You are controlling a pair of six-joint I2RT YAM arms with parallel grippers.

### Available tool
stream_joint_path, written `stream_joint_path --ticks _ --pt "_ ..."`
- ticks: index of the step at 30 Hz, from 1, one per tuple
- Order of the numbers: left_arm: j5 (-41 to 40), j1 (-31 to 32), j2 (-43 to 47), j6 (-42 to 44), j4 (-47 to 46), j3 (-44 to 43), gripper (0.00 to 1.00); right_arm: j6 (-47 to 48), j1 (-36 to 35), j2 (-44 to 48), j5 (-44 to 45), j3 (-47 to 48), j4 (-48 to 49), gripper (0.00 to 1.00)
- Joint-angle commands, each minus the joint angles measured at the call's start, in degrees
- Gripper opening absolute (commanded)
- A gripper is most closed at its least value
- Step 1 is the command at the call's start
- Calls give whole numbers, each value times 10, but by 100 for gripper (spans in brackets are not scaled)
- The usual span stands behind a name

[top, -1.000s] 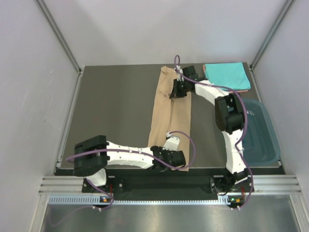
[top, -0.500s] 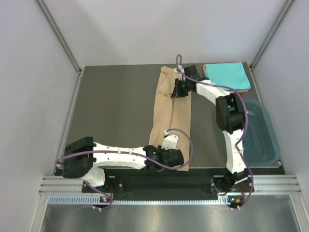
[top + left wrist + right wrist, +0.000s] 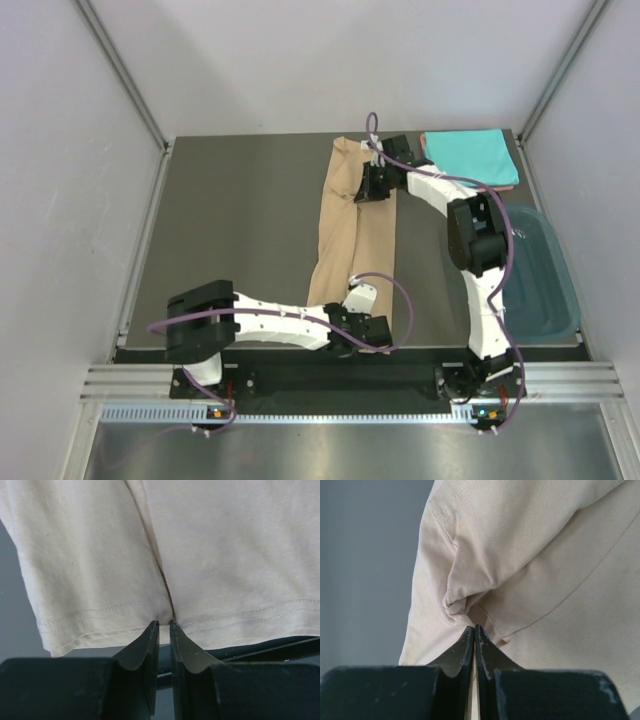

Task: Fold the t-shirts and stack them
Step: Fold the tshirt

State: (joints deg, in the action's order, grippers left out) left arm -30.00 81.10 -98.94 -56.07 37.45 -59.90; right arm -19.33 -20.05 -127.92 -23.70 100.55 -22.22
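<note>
no readable text, no labels, no brands, no numbers — any view

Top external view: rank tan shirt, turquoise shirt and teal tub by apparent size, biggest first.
1. tan shirt, a long spread strip.
2. teal tub; the right arm hides part of it, so its margin behind the tan shirt is unsure.
3. turquoise shirt, folded and clearly the smallest.
</note>
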Motion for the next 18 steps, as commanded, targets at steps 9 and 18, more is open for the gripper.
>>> stream_joint_path --ticks 9,18 --pt "-32 2 6 -9 8 -13 22 -5 8 16 -7 1 34 0" --pt "-30 2 1 3 -9 -11 28 -5 8 16 -7 2 35 0"
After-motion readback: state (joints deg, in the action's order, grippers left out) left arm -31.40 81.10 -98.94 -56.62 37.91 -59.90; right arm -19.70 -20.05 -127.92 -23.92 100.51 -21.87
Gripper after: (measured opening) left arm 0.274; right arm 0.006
